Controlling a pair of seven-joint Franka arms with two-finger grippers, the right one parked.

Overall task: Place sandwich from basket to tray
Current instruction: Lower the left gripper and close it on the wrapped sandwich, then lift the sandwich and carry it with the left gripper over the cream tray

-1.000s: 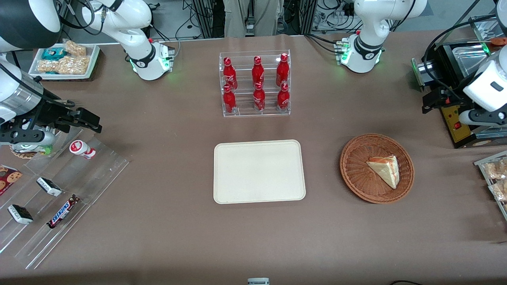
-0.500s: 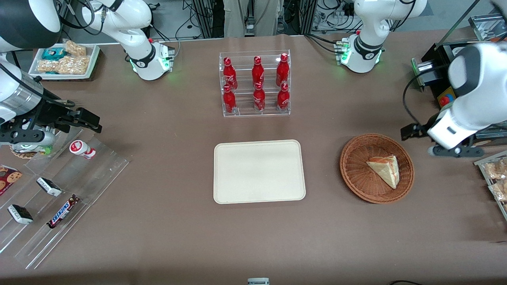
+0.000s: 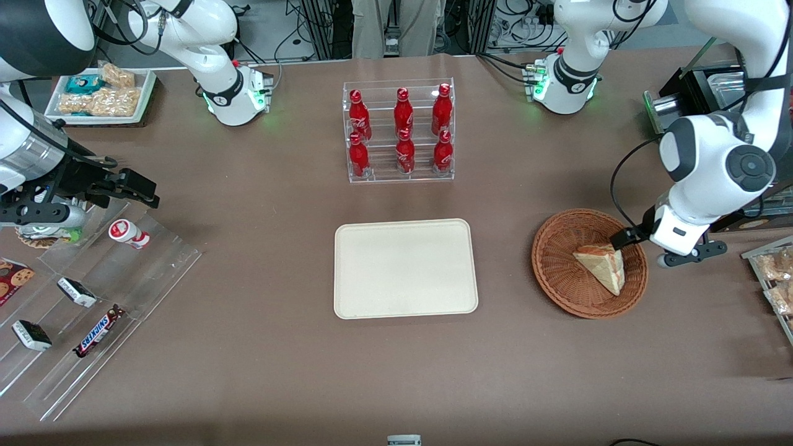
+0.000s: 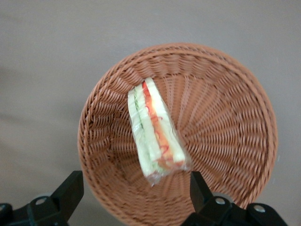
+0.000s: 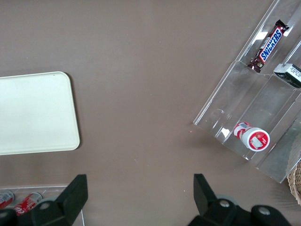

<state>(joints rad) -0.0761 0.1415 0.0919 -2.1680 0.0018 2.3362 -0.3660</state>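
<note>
Sandwich (image 4: 154, 132) lying inside basket (image 4: 230, 117), off centre toward its rim nearest the working arm's table edge, untouched. Gripper (image 4: 134, 190) hovering above basket rim, fingers (image 4: 69, 188) spread wide, grasping nothing. Tray (image 3: 406, 267) bare, near tabletop centre, well apart from basket.

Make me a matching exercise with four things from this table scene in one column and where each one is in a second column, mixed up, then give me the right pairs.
Things:
1. sandwich
2. tray
3. cola bottles
4. end effector

Places:
A. in the clear rack
B. open above the basket
C. lying in the basket
D. on the table between the rack and the front camera

Pairs: 1-C, 2-D, 3-A, 4-B
</note>
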